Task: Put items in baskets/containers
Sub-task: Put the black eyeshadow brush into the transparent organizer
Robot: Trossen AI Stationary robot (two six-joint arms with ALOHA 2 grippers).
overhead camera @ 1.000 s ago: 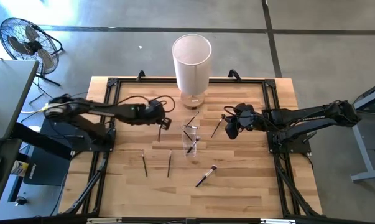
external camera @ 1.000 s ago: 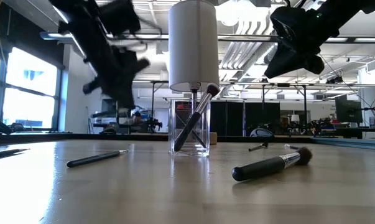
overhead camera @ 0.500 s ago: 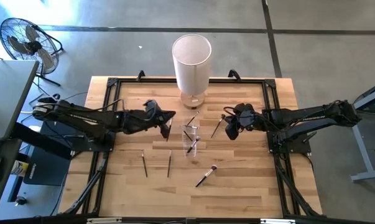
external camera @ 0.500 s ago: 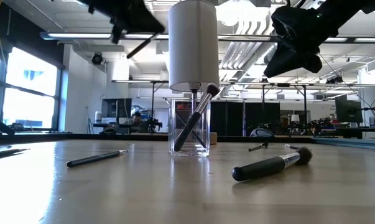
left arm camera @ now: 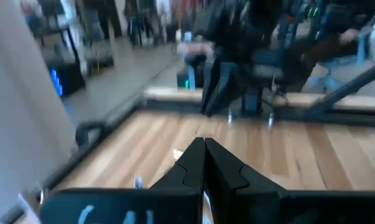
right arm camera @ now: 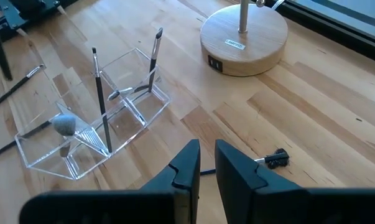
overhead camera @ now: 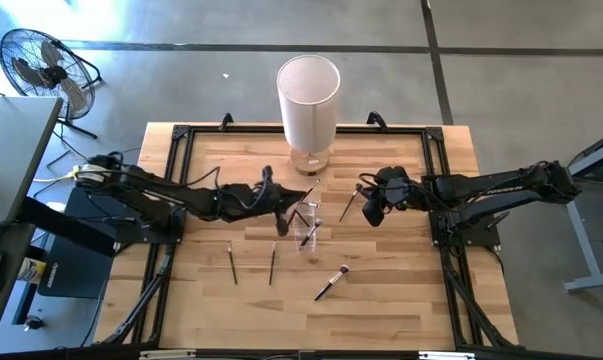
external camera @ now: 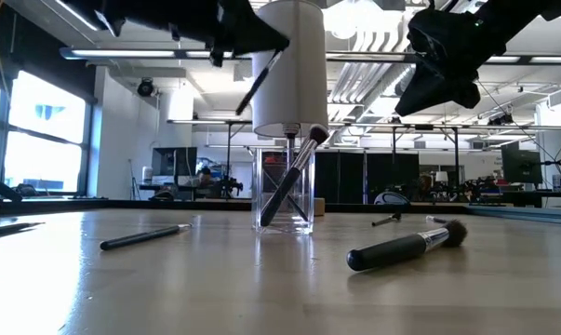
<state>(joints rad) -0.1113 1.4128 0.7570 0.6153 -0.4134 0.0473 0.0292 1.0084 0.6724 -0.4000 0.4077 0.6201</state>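
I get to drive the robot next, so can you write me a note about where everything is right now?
Left gripper: jaws shut on a brush, up in the air close to the clear holder.
Right gripper: waiting above the table on the holder's other side.
Done: at least three brushes already stand in the holder.
Left: drop the held brush in, then collect four loose on the table: two thin brushes, a fat brush, and a small brush beside the right gripper.
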